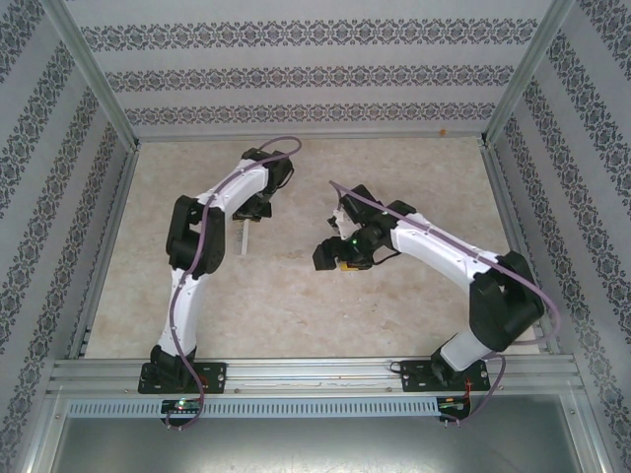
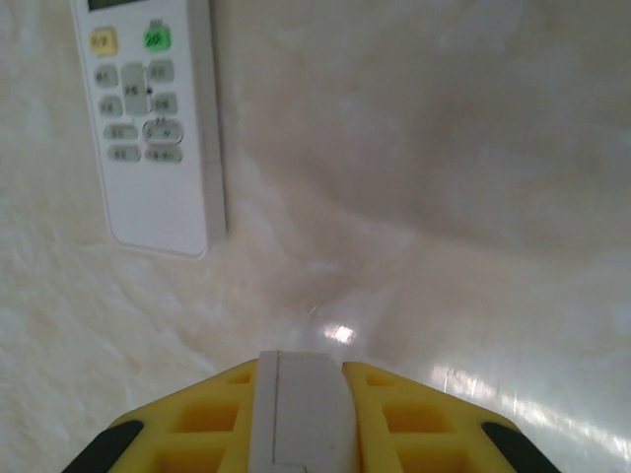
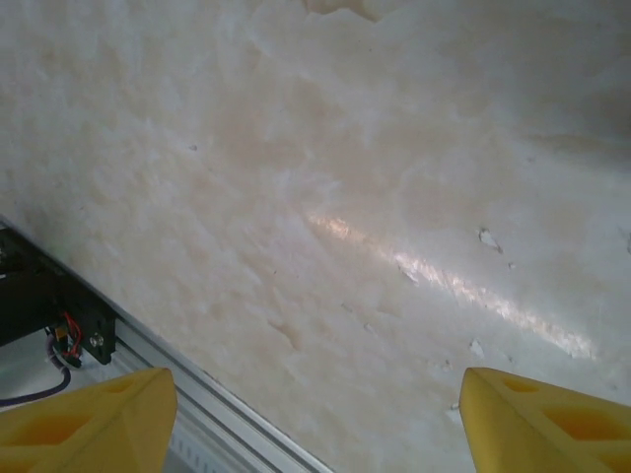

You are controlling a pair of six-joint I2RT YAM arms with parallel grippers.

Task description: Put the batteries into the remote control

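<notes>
White flat piece (image 2: 301, 424), possibly battery cover, clenched in left gripper (image 2: 301, 370) near remote (image 2: 158, 128); right gripper (image 3: 317, 382) released. Best laid flat beside remote, not on it.

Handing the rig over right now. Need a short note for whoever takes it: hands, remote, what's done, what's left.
Left hand: shut on a white flat piece, maybe the battery cover; cannot tell.
Right hand: open, holding nothing, above the table.
Remote: lying on the table, buttons up, ahead and to the left in the left wrist view.
Done: no battery confirmed loaded.
Left: fetch the batteries, probably flip the remote, load them, close it.
</notes>
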